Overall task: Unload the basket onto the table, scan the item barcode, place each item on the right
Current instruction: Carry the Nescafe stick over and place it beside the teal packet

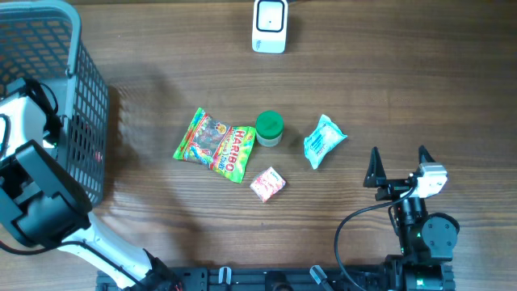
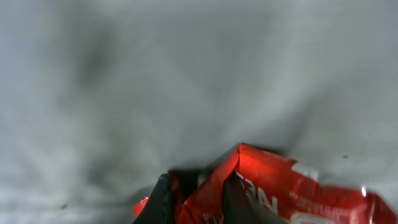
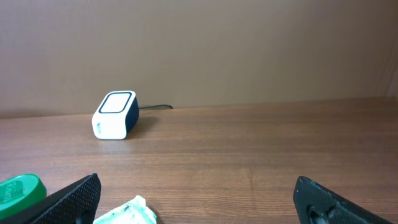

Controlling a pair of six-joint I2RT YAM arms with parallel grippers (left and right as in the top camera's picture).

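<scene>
Red packet [image 2: 273, 180] pinched inside grey basket [image 1: 84, 81]

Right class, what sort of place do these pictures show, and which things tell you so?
Probably a mock shop checkout on a wooden table: a small white box-shaped barcode scanner, a grey plastic mesh basket, and packaged snacks such as the green Haribo sweet bag.

Tightly closed left tool [image 2: 199, 190]; widely spread right tool [image 3: 196, 186].
</scene>
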